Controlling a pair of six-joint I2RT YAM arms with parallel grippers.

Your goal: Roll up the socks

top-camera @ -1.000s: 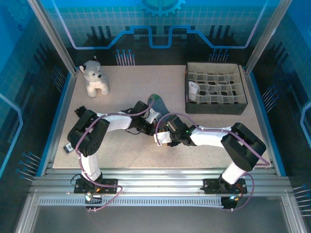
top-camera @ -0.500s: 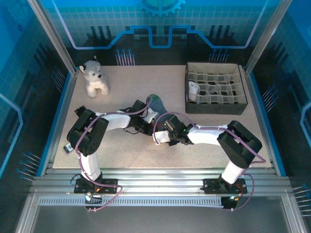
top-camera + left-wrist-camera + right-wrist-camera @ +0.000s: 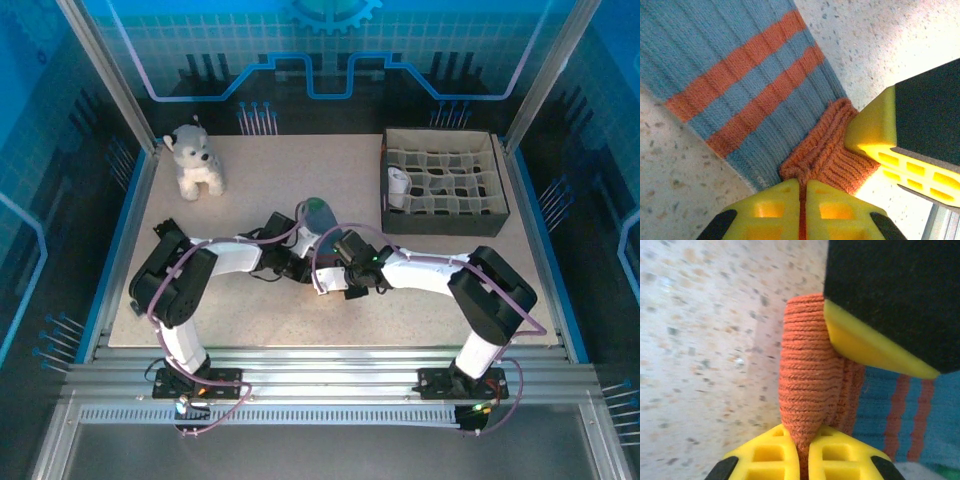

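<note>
Teal sock (image 3: 318, 213) lies on the table (image 3: 250, 310) left of the divided box (image 3: 443, 180). From above, its long axis runs near to far: the rounded teal end points toward the far side and the rest leads back to the arms. The left gripper (image 3: 298, 262) and right gripper (image 3: 338, 268) meet at its near end, left of the box and nearer than it. One sock shows on the table. One plush dog (image 3: 195, 160) sits far to the box's left. One white roll (image 3: 398, 183) sits in a left compartment of the box; what it is I cannot tell.

In the left wrist view the sock runs diagonally from upper left to the orange cuff (image 3: 827, 150) at lower centre, crossed by two orange stripes (image 3: 735, 66). The left gripper's jaws are pressed together on the cuff's edge. One of the right gripper's fingers (image 3: 910, 135) touches the cuff's right side.

In the right wrist view the cuff stands upright as a folded ridge, pinched at its lower end in the right gripper's narrow jaws. The blue body with two stripes lies to the lower right.
</note>
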